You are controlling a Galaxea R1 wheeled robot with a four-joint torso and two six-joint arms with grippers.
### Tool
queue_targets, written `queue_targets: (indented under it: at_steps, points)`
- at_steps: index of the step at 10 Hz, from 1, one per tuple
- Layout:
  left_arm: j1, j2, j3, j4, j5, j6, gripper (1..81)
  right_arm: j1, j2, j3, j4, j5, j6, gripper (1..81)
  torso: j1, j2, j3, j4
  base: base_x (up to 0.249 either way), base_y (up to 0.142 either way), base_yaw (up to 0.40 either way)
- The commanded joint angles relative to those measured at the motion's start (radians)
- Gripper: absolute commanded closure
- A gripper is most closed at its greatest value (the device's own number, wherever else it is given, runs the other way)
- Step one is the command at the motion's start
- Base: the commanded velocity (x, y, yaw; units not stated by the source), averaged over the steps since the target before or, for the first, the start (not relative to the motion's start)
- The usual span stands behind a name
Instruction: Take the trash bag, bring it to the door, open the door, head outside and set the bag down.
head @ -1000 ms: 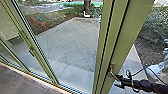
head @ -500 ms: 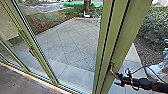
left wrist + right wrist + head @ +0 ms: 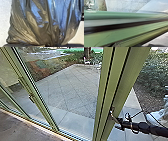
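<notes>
Trash bag point(image 3: 43, 26) (partly out of view)

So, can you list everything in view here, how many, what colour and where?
Trash bag: one, dark with bluish sheen, large in the left wrist view
Door frames: several, green, across the head view
Door handle: one, metallic, on the right-hand frame
Second handle: one, dark, on the left-hand frame
Paving: grey, outside
Floor: grey-brown, lower left
Tree trunk: one, brown, far edge of the paving
Bushes: green, count unclear, right side and far edge
Pale object: right edge, unclear what
Right arm: one, black, lower right, with dark cable
Right claw: one, black, at the door handle
</notes>
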Motion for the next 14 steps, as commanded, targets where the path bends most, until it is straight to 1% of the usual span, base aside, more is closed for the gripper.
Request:
queue_targets:
  at_steps: [1,3,4,6,7,8,10,13,14]
  points:
    - [0.003,-0.019,0.001,-0.009,0.085,0.004,81.1,0.104,-0.024,-0.119,0.007,0.124,0.078,1.0,0.000,0.000,0.000,0.000,0.000,0.000,0.000]
    - [0.003,-0.019,0.001,-0.011,0.085,0.004,81.1,0.155,-0.044,-0.115,-0.012,0.108,0.081,1.0,0.001,0.001,-0.002,0.000,0.000,0.000,0.000]
    - [0.003,-0.019,0.001,-0.011,0.085,0.004,81.1,0.177,-0.053,-0.121,-0.019,0.064,0.079,1.0,0.001,0.001,-0.002,0.000,0.000,0.000,0.000]
    - [0.003,-0.019,0.001,-0.011,0.085,0.004,81.1,0.249,-0.072,-0.147,-0.048,0.012,0.079,1.0,0.002,0.003,-0.003,0.000,0.000,0.000,0.000]
    - [0.003,-0.019,0.001,-0.011,0.085,0.004,81.1,0.285,-0.079,-0.166,-0.061,-0.041,0.081,1.0,0.002,0.003,-0.004,0.000,0.000,0.000,0.000]
    - [0.003,-0.016,0.001,-0.011,0.085,0.004,81.1,0.312,-0.078,-0.193,-0.067,-0.077,0.079,1.0,0.003,0.004,-0.005,0.000,0.000,0.000,0.000]
    - [0.003,-0.012,0.001,-0.011,0.085,0.004,81.1,0.338,-0.067,-0.220,-0.074,-0.112,0.079,1.0,0.003,0.005,-0.006,0.000,0.000,0.000,0.000]
    - [0.003,-0.016,0.001,-0.011,0.085,0.004,81.1,0.362,-0.069,-0.228,-0.082,-0.117,0.079,1.0,0.004,0.006,-0.007,0.001,0.000,0.000,0.000]
    - [0.003,-0.015,0.001,-0.011,0.085,0.004,81.1,0.372,-0.072,-0.233,-0.082,-0.135,0.081,1.0,0.005,0.007,-0.008,0.001,0.000,0.000,0.000]
